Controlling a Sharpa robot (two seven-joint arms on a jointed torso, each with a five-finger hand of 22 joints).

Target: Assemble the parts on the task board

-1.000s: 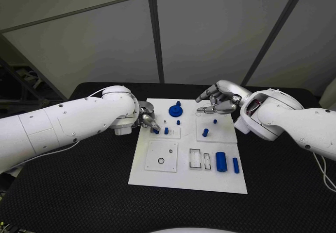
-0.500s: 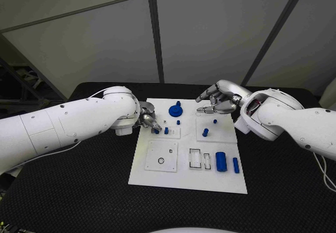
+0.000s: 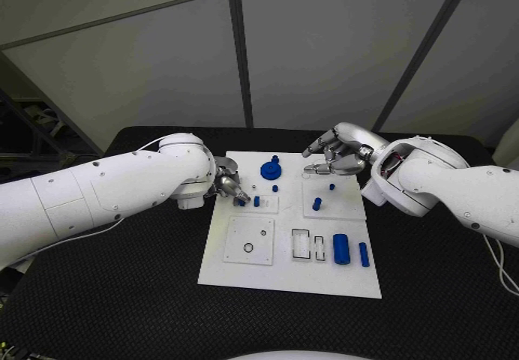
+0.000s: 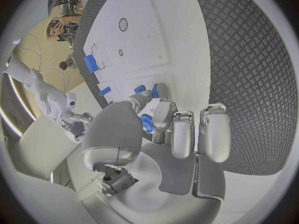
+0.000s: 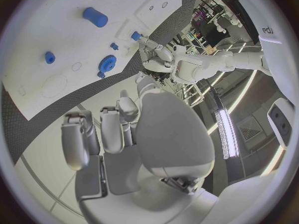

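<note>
- Task board [image 3: 271, 279]: white plate at the middle of the black counter [image 3: 130, 300], long axis running away from the robot.
- Blue gear [image 3: 271, 171] stands near the board's far edge; a small blue piece [image 3: 276, 188] lies just nearer than it.
- Short blue peg [image 3: 256, 201] stands upright on the left raised tile; a second blue peg [image 3: 317, 203] stands on the right tile, slightly tilted.
- Large blue cylinder [image 3: 340, 249] and a slimmer blue bar [image 3: 364, 255] lie side by side at the board's near right, next to two rectangular slots [image 3: 310, 247].
- Near left tile carries a round hole [image 3: 249, 248] and a smaller hole beside it.
- Left hand [image 3: 228, 186]: at the board's left edge, fingers curled together; in the left wrist view the fingertips [image 4: 163, 115] pinch a small blue part [image 4: 147, 123] just above the left tile.
- Right hand [image 3: 337, 156]: hovers over the board's far right corner, fingers loosely bent and apart, holding nothing; right wrist view shows the fingers [image 5: 111, 129] clear of the board.
</note>
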